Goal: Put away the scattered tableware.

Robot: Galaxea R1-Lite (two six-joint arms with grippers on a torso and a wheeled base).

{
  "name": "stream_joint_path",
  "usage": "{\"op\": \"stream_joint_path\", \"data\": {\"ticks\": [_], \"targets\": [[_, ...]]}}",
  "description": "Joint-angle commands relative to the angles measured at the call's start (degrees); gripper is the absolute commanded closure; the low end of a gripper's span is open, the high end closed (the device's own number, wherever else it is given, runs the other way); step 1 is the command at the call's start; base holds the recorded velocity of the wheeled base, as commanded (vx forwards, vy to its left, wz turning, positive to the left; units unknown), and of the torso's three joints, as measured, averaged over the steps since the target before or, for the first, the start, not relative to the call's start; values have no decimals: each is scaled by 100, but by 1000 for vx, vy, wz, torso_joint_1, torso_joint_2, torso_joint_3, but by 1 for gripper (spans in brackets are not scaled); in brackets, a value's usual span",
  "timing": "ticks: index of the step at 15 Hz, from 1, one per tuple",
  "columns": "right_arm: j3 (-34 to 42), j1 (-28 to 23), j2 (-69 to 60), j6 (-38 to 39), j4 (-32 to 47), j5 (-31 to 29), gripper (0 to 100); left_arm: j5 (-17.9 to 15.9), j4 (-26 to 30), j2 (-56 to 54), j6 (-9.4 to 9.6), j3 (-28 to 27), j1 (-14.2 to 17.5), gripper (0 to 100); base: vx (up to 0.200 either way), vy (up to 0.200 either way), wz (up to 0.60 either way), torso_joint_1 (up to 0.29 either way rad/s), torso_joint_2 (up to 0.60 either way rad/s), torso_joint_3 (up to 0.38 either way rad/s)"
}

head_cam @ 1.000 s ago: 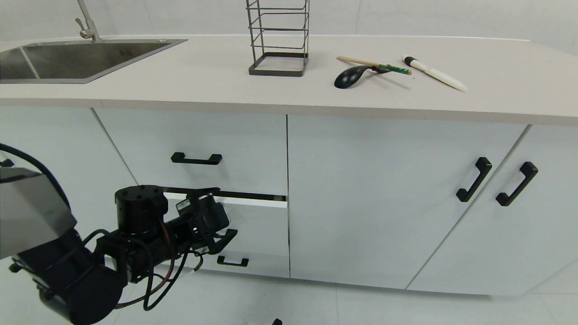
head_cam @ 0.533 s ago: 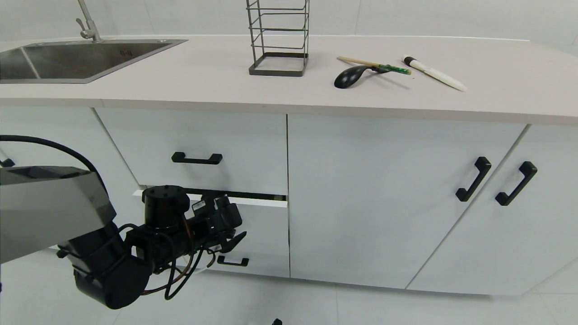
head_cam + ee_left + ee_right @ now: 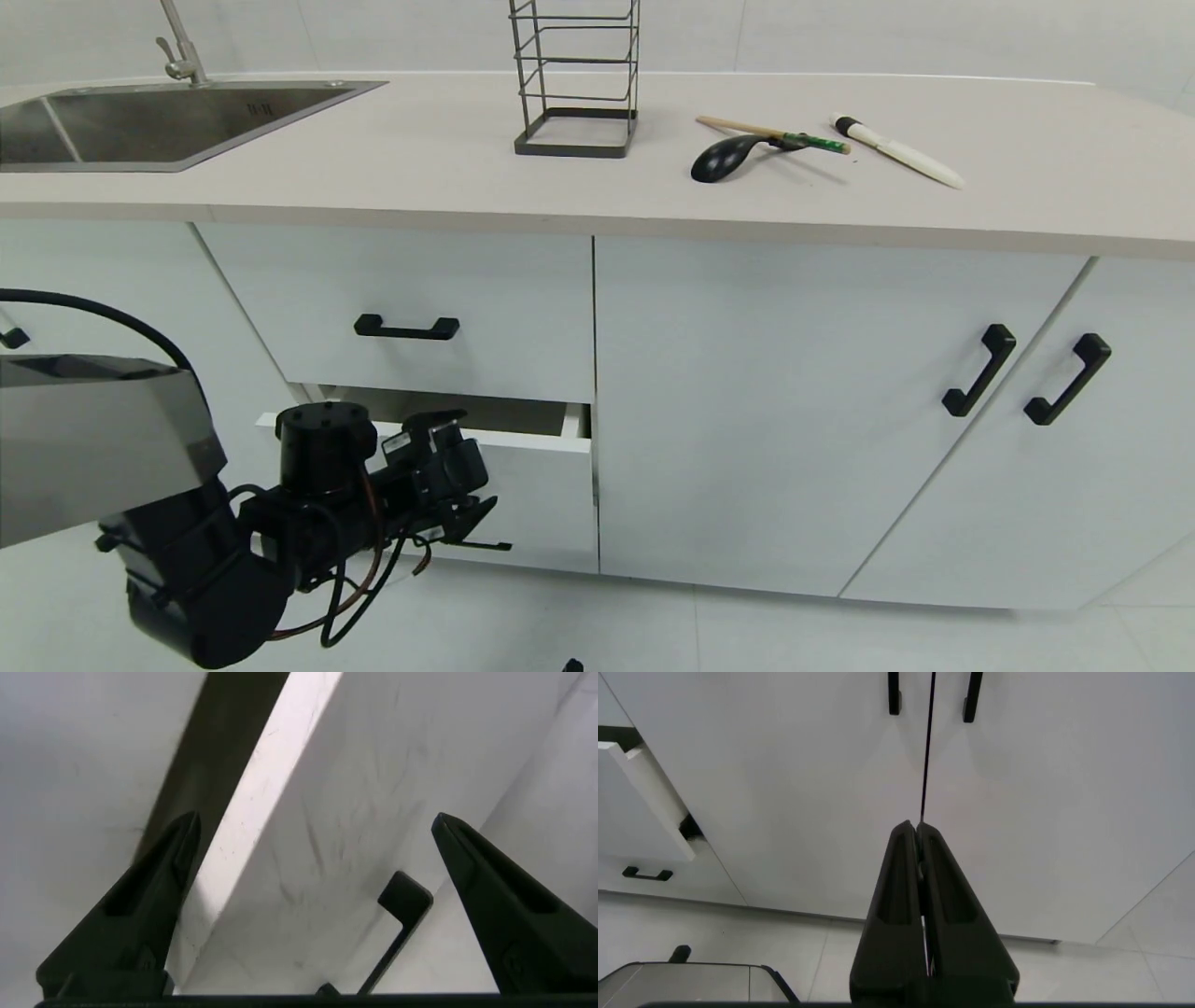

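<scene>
Lower drawer (image 3: 537,462) stands partly open, left gripper (image 3: 476,525) spread wide over its front's top edge, right gripper (image 3: 918,831) pressed together, holding nothing. Spoon (image 3: 724,159), chopsticks (image 3: 773,135) and white utensil (image 3: 898,151) lie far right on the counter (image 3: 373,159), none stowed yet.

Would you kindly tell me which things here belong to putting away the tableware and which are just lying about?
Part of the job: black spoon, chopsticks, white utensil, partly open lower drawer, left gripper at its front's top edge.

Just lying about: wire rack (perhaps a holder), sink, tap, upper drawer, cupboard doors.
</scene>
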Motion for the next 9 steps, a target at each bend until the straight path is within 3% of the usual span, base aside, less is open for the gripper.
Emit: {"op": "stream_joint_path", "data": {"ticks": [1, 4, 9], "targets": [[0, 2, 5, 4, 0, 4, 100, -2, -53, -670, -15, 789, -113, 0, 0, 0, 0, 0, 0, 0], [0, 2, 5, -4, 0, 4, 100, -2, -44, -1285, -41, 1483, -263, 0, 0, 0, 0, 0, 0, 0], [0, 2, 5, -4, -9, 4, 100, -2, -44, -2436, -59, 2081, -650, 0, 0, 0, 0, 0, 0, 0]]}}
